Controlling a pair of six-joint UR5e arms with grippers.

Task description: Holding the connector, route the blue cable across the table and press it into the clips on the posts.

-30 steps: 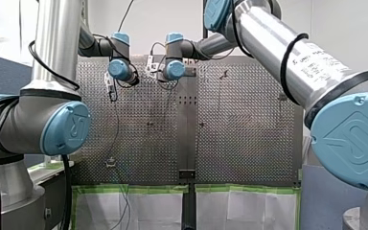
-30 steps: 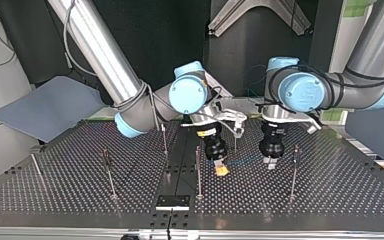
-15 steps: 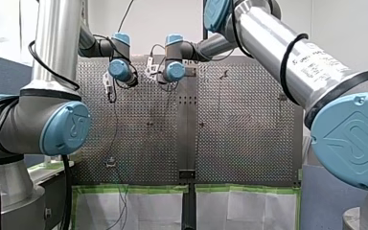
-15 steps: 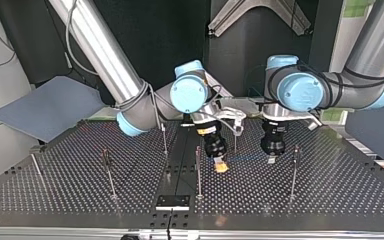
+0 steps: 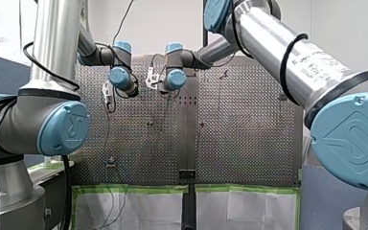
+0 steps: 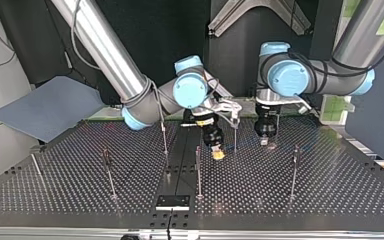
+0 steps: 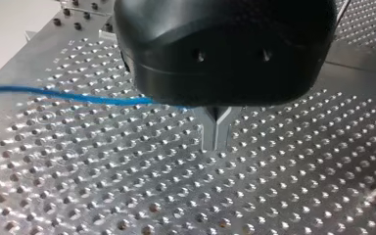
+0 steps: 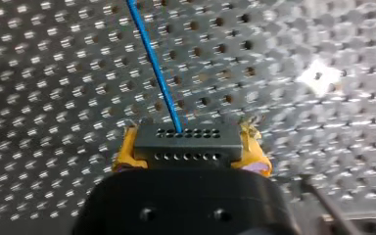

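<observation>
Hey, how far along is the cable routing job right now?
Done: my right gripper is shut on the connector, with the blue cable leading out of it. In hand: my left gripper pinches that cable further along, both low over the table. Left: no post shows the cable pressed in, so all the clipping seems still to do.

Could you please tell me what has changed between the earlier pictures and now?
Both grippers drew back across the table, away from the top view's camera: my right gripper with the connector, my left gripper alongside it. Unchanged: the right stays shut on the connector, the left on the blue cable; the posts stand as before.
</observation>
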